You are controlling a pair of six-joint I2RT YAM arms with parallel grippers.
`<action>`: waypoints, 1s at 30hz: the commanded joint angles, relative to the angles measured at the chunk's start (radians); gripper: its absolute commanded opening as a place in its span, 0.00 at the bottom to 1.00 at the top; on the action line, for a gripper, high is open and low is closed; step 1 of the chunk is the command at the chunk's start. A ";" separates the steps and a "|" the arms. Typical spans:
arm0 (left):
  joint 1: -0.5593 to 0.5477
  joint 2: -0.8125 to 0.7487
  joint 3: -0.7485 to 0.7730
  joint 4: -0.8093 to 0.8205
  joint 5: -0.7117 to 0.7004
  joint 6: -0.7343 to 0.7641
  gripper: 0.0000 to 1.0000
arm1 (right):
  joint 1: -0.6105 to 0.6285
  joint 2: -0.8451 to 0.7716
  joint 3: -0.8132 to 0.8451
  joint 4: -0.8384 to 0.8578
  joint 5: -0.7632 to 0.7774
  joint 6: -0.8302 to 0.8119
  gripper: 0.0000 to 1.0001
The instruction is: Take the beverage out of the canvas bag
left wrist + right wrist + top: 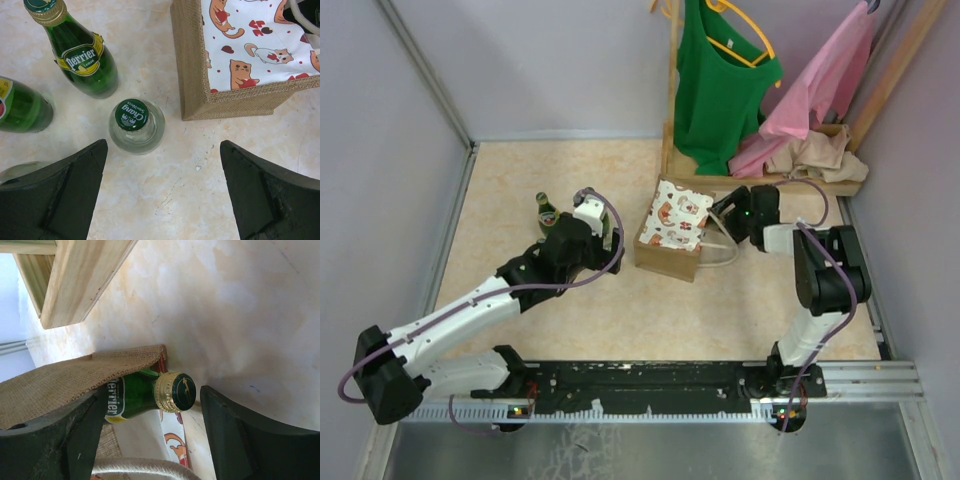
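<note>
The canvas bag (672, 232) lies on its side with the white cat-print panel up; it also shows in the left wrist view (240, 55). A green Perrier bottle (145, 392) with a gold cap lies in the bag's mouth under the burlap flap (65, 382). My right gripper (152, 430) is open, with one finger on each side of that bottle's neck; it sits at the bag's right end (728, 212). My left gripper (162, 195) is open and empty over bare table, left of the bag (592, 232).
Left of the bag stand a Perrier bottle (80, 55), another green bottle (20, 105) and a clear Chang soda bottle (135, 125). A wooden clothes rack (765, 170) with green and pink garments stands behind the bag; its base (75, 280) is near my right gripper. The bag's white handle (140, 467) lies below.
</note>
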 commanded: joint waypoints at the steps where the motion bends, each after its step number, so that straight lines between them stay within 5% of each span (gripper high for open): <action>1: 0.000 0.007 0.026 0.019 0.000 -0.005 1.00 | 0.016 0.047 0.062 0.069 -0.009 0.026 0.73; 10: 0.000 0.021 0.025 0.026 0.011 -0.015 1.00 | 0.038 0.135 0.123 0.036 0.043 -0.026 0.30; 14: 0.000 0.040 0.033 0.030 0.024 -0.014 1.00 | 0.042 0.145 0.106 0.039 0.065 -0.047 0.01; 22: 0.001 0.054 0.034 0.039 0.038 -0.016 1.00 | 0.042 0.059 0.068 0.055 0.135 -0.132 0.00; 30: 0.000 0.063 0.038 0.057 0.049 -0.012 1.00 | 0.042 -0.225 0.043 0.000 0.275 -0.283 0.00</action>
